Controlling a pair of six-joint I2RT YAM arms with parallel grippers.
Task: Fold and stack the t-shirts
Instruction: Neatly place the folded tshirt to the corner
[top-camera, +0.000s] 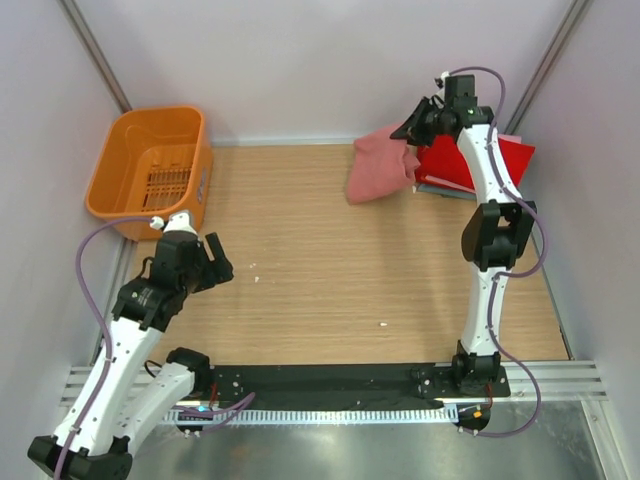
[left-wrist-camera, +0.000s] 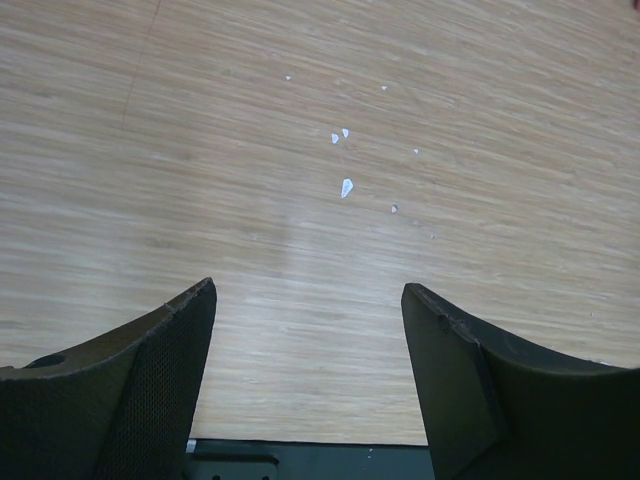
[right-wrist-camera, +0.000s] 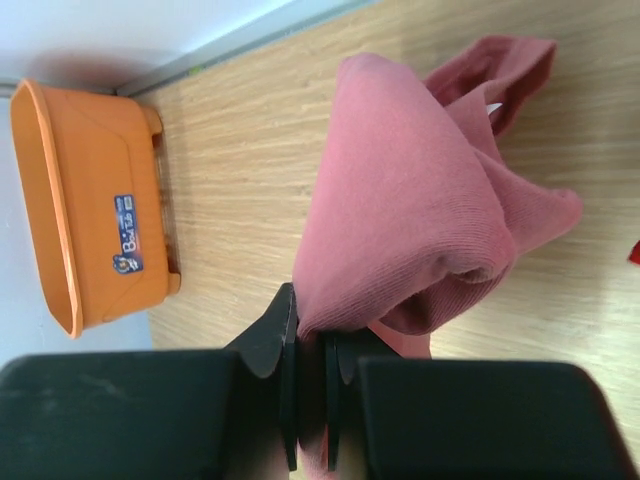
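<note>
Looking from above, I see my right gripper (top-camera: 408, 128) far across the table (top-camera: 330, 250) from the orange basket (top-camera: 160, 112). Its fingers are pinched shut on the salmon-pink t-shirt (top-camera: 378, 172), which hangs folded above the wood. Even farther from the basket lies the flat red t-shirt (top-camera: 508, 158), partly hidden behind my right arm (top-camera: 495, 230). My left gripper (left-wrist-camera: 308, 292) sits just in front of the basket, fingers wide apart over bare wood dotted with small white bits (left-wrist-camera: 345, 186).

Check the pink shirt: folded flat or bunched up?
Folded, not bunched up: the pink shirt hangs a little floppy from the right gripper, pinched between its shut jaws.
</note>
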